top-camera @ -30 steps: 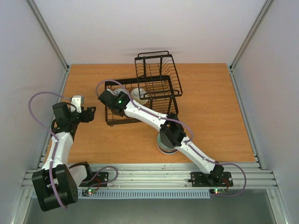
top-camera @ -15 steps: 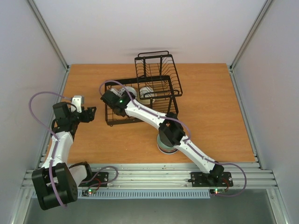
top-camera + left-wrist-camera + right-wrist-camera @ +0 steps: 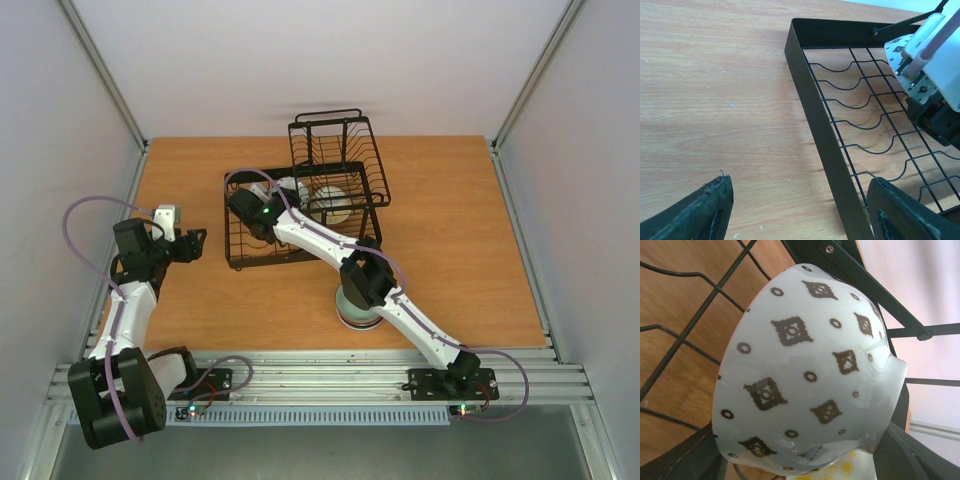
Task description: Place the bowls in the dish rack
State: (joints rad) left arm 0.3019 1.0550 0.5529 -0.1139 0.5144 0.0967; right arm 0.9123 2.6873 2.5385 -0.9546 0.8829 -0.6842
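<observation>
Right tool [image 3: 800, 456] is clamped on a patterned bowl [image 3: 805, 375], white with dark diamonds and rings. It holds the bowl tipped on its side inside the dish rack [image 3: 228, 225], over the wires of the lower basket. Whether the bowl sits in a slot I cannot tell; it looks carried rather than set down, so I judge it mid-placement.

Just under this tool's fingers shows a scrap of white with yellow flowers [image 3: 840, 471]. It may be another bowl lying in the rack, but too little is seen to say.

Behind the tool, toward its base, a stack of bowls [image 3: 352, 312] sits on the surface [image 3: 450, 220], half hidden by the right arm [image 3: 310, 235].

Left tool [image 3: 800, 220] hangs released and empty, the rack's wall just ahead of it.

Count:
- one rack
- two tools
- one bowl in hand
- one stack, its number hidden, at least two by the colour bands

Most of the loading looks left to do.
</observation>
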